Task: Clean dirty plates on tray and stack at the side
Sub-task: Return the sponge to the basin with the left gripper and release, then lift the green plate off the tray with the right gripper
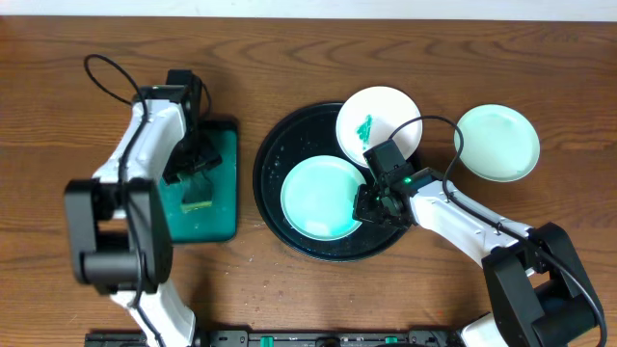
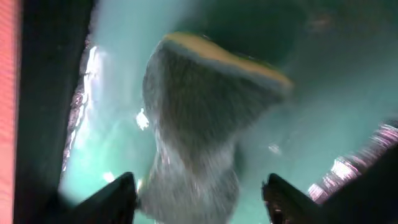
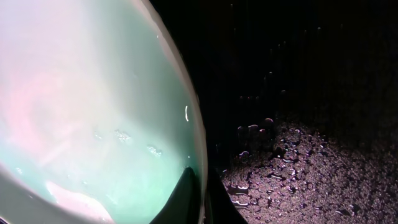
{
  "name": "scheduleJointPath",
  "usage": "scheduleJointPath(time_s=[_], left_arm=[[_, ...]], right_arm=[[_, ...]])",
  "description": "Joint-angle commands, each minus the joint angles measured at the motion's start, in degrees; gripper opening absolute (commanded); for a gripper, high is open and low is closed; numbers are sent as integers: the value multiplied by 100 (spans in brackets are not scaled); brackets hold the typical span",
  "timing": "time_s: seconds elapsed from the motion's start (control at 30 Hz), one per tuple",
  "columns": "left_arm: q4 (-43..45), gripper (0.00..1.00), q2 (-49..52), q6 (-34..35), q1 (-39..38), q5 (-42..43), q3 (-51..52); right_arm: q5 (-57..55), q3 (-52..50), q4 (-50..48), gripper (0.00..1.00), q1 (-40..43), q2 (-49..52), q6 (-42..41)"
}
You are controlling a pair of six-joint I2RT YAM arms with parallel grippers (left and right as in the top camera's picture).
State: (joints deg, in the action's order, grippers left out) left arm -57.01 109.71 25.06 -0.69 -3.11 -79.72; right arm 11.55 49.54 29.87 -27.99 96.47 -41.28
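The black round tray (image 1: pixel 275 145) holds a pale mint plate (image 1: pixel 318 198). My right gripper (image 1: pixel 369 204) is shut on that plate's right rim, one finger inside and one outside (image 3: pixel 202 199); the plate (image 3: pixel 93 112) and the wet tray floor (image 3: pixel 298 155) show in the right wrist view. A white plate with a green smear (image 1: pixel 379 123) lies on the tray's upper right rim. A third pale mint plate (image 1: pixel 496 143) sits on the table to the right. My left gripper (image 1: pixel 198 181) is open over a sponge (image 2: pixel 205 124), its fingers (image 2: pixel 202 196) either side of it.
The sponge (image 1: pixel 198 200) lies in a green rectangular tray with a black rim (image 1: pixel 220 217) at the left, whose wet green floor (image 2: pixel 323 112) fills the left wrist view. Water droplets dot the wooden table (image 1: pixel 241 289) below the trays.
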Motion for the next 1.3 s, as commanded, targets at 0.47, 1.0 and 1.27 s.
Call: scheduleJointPath(time_s=[0.47, 1.0, 1.27], left_arm=[[-1003, 79, -2170, -39, -966, 280, -39], [-1049, 80, -2170, -37, -975, 424, -39], [-1108, 80, -2170, -37, -975, 424, -39]], right_arm=[[1294, -90, -501, 2, -87, -326, 323], [1241, -87, 323, 2, 916, -2144, -509], [2135, -90, 2240, 2, 2037, -2221, 339]])
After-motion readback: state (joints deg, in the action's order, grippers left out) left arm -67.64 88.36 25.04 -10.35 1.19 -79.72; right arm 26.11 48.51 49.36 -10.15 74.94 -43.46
